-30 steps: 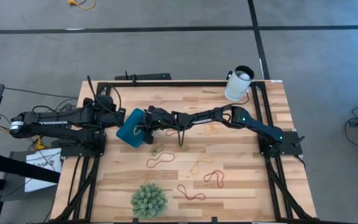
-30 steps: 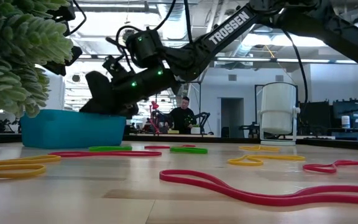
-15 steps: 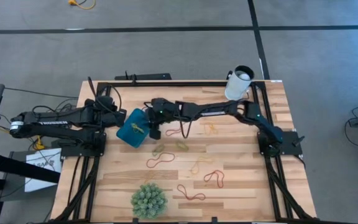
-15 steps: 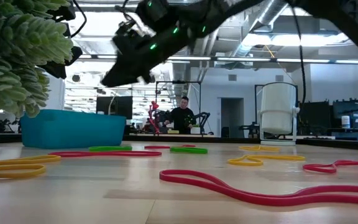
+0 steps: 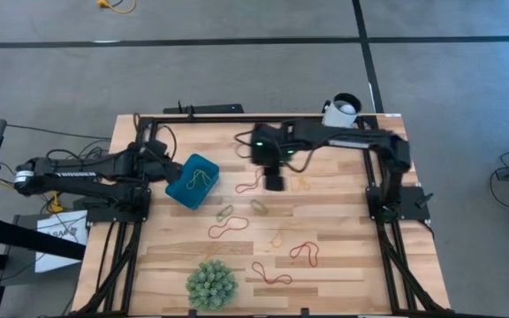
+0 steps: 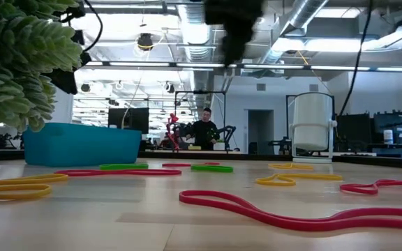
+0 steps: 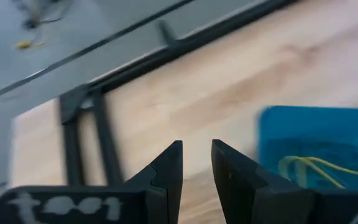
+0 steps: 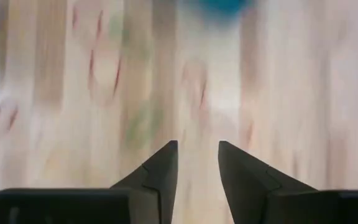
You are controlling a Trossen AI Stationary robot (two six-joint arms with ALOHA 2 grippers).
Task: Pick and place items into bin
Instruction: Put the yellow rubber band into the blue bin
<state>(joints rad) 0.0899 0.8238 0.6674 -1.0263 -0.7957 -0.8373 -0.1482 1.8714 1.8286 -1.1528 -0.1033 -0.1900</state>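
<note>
While the right hand (image 5: 274, 183) now hangs above the middle of the worktop (image 5: 343, 265), well apart from the bin (image 5: 193, 181), it carries nothing: its two fingers (image 8: 160, 171) stand released with a clear gap between them.

Nearest the front edge sit the green spiky ball (image 5: 211, 283) and a red band (image 5: 270, 275). A second red band (image 5: 305, 253) lies toward the right edge, and a yellow band (image 5: 277, 237) and a further red band (image 5: 226, 228) lie just behind those. Toward the middle, a green band (image 5: 225, 212) and an olive band (image 5: 260, 207) lie side by side, with a red band (image 5: 250, 185) and a yellow band (image 5: 301, 183) to either side of the right hand.

One second earlier the right hand was down at the bin; half a second earlier it was lifting away; now it has swung back toward the scattered bands. A yellow band (image 5: 201, 179) lies inside the bin, which stands near the left edge, so one delivery is judged complete and the next pick is judged to be starting.

The left hand (image 5: 168, 165) is moving just beside the bin at the left edge, fingers (image 7: 166, 171) parted and empty.

At the far right corner stands the white cup (image 5: 340, 117). Many bands remain on the worktop, so the task is judged far from finished.
</note>
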